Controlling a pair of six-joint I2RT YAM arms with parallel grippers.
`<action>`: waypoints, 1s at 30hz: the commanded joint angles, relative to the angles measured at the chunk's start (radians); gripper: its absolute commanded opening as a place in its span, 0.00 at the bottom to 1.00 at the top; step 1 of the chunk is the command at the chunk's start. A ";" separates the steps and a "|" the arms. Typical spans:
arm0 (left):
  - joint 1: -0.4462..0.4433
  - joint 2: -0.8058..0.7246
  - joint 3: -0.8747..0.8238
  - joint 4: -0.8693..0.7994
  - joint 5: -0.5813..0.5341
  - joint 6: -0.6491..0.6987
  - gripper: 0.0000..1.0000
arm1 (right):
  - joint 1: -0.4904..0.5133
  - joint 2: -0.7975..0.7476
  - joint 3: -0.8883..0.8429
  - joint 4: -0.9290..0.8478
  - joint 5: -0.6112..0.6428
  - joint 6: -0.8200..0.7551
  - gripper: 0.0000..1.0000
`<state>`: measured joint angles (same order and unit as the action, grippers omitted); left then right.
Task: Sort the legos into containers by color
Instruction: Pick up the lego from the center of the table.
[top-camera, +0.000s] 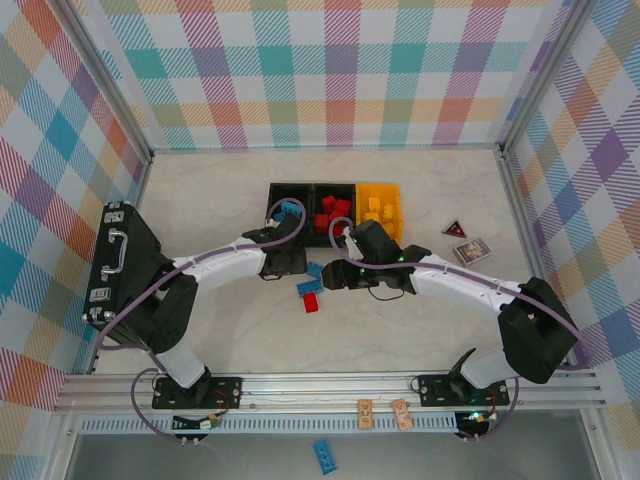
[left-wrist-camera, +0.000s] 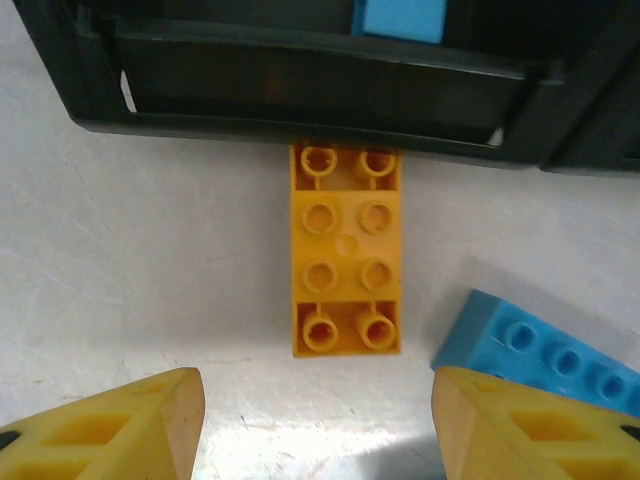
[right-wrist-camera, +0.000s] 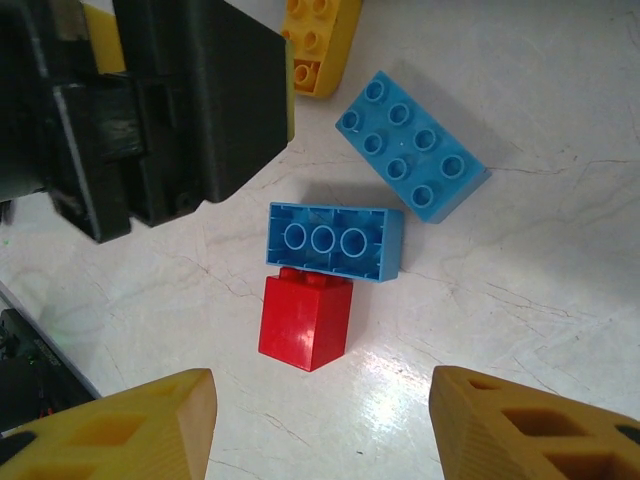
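Three containers stand in a row at the back: a black bin (top-camera: 290, 192) with blue legos, a black bin (top-camera: 333, 190) with red ones, and a yellow-orange bin (top-camera: 393, 200) with yellow ones. A yellow lego (left-wrist-camera: 346, 250) lies studs up against the black bin's wall (left-wrist-camera: 320, 85), just ahead of my open left gripper (left-wrist-camera: 318, 430), which holds nothing. A blue lego (left-wrist-camera: 545, 350) lies to its right. My right gripper (right-wrist-camera: 322, 430) is open above a red lego (right-wrist-camera: 307, 320) that touches an upturned blue lego (right-wrist-camera: 335, 240). A second blue lego (right-wrist-camera: 412, 145) lies beyond.
A large black case with a handle (top-camera: 120, 262) sits at the left edge. Two small cards (top-camera: 470, 250) lie right of the bins. The left gripper's black body (right-wrist-camera: 170, 110) is close to my right gripper (top-camera: 335, 278). A blue piece (top-camera: 325, 455) lies below the table's front rail.
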<state>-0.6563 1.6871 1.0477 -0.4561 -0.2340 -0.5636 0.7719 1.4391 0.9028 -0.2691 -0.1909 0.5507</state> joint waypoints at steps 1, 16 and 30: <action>-0.007 0.052 0.031 0.020 -0.050 -0.012 0.61 | 0.001 -0.006 -0.004 0.020 -0.001 0.009 0.58; -0.006 0.150 0.085 0.025 -0.049 0.001 0.55 | 0.001 0.000 -0.005 0.011 -0.001 0.007 0.58; -0.007 0.179 0.112 0.032 -0.044 -0.074 0.67 | 0.001 0.004 -0.018 0.020 0.001 0.019 0.57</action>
<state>-0.6590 1.8572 1.1496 -0.4129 -0.2733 -0.6075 0.7719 1.4391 0.8967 -0.2691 -0.1909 0.5617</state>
